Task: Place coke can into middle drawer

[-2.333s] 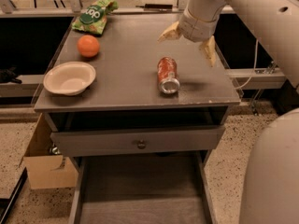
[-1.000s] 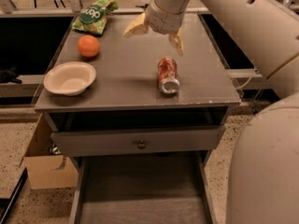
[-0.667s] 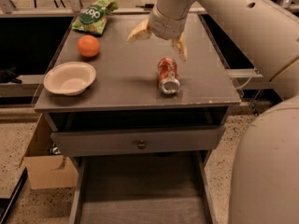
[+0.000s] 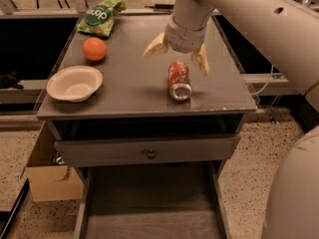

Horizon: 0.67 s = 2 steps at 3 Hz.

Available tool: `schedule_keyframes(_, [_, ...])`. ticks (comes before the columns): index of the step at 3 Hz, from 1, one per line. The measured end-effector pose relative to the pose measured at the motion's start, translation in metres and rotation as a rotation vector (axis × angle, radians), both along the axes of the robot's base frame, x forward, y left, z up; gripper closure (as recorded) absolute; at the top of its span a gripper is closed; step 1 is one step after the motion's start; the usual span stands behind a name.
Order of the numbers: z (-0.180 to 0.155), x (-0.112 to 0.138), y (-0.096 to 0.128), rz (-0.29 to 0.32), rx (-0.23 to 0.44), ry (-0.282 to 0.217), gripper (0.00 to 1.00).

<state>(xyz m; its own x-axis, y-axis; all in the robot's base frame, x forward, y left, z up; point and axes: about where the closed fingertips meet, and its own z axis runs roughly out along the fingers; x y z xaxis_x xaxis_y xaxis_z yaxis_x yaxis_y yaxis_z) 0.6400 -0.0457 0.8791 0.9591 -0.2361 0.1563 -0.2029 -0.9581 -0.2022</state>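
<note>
Red coke can [image 4: 179, 80] lying on tabletop [image 4: 130, 87], tool [image 4: 177, 57] spread wide over it, middle drawer [image 4: 149, 203] open below

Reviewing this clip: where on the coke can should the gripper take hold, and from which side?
Mid-body of the coke can, across its curved sides, coming down from above. It lies on its side, silver end toward the camera, so a top-down pinch likely suits. The gripper hovers open just beyond it, one finger to each side.

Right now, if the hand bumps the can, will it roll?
Probably: the coke can lies on its side on the tabletop, so a nudge could roll it. Its shiny metal may slip. The open hand hangs above it.
</note>
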Motion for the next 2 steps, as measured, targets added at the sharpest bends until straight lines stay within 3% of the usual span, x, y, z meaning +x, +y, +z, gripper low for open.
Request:
schedule_keyframes(1, [-0.001,0.001,0.001,0.0,0.0,-0.001,0.0])
schedule_keyframes(2, [-0.018,0.012,0.006,-0.007,0.004,0.038,0.0])
